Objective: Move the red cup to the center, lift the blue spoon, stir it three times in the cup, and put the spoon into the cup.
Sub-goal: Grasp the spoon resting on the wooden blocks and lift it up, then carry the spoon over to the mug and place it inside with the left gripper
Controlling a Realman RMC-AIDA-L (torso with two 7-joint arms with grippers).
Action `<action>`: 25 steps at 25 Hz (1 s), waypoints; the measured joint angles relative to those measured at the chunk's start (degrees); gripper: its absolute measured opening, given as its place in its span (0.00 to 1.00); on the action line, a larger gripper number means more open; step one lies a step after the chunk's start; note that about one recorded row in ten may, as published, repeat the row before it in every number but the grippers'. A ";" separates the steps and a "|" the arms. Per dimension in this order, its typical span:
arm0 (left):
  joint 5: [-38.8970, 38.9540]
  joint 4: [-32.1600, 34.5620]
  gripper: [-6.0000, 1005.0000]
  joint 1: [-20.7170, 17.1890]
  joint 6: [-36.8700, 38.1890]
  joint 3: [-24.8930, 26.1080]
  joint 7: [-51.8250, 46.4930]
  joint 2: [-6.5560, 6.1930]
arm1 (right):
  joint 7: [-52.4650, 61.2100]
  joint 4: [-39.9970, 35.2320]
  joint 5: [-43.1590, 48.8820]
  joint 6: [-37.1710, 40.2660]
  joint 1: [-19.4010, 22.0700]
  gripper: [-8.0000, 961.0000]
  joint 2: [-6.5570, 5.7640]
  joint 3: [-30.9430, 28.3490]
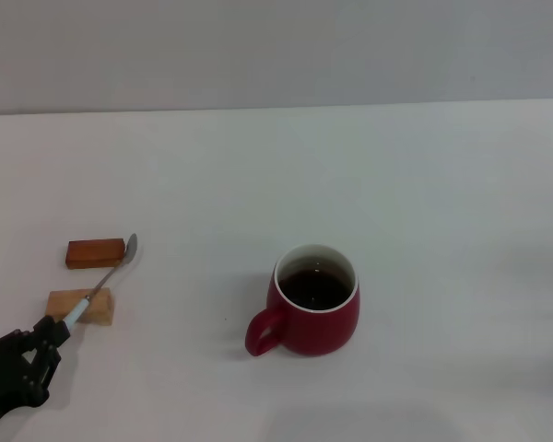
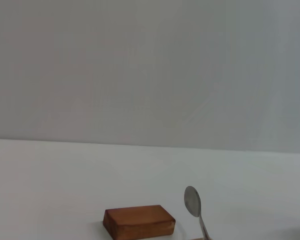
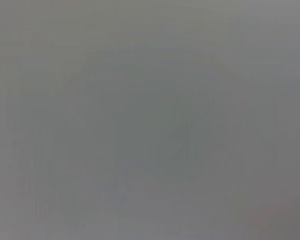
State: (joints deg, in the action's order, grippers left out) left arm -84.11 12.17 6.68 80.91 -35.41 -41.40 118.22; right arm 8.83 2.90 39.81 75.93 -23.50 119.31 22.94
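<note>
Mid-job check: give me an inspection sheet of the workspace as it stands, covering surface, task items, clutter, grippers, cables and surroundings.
Surface: plain white table, no markings.
Red cup: upright near the middle of the table, handle toward the robot's left, dark liquid inside.
Blue spoon: handle end at the left gripper, shaft over the lighter block, bowl beside the darker block; not in the cup.
Clutter: dark brown block and lighter wooden block on the table's left.
Left gripper: at the near left edge, jaws closed on the spoon handle.
Right gripper: not in view.
Cables: nothing seen.
Surroundings: plain grey wall behind the table.
</note>
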 joint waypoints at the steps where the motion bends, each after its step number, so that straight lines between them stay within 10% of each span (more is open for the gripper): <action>1: 0.00 -0.01 0.14 0.00 0.10 0.07 0.15 0.00 | -0.01 0.00 0.00 0.00 0.02 0.01 0.03 0.00; 25: -0.43 1.29 0.14 7.92 1.69 0.26 -2.48 -0.57 | -0.05 0.13 0.13 0.00 0.46 0.01 0.08 0.15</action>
State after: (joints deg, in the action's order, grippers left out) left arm -84.54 13.46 14.60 82.60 -35.15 -43.87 117.65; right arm 8.78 3.03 39.94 75.94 -23.04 119.39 23.09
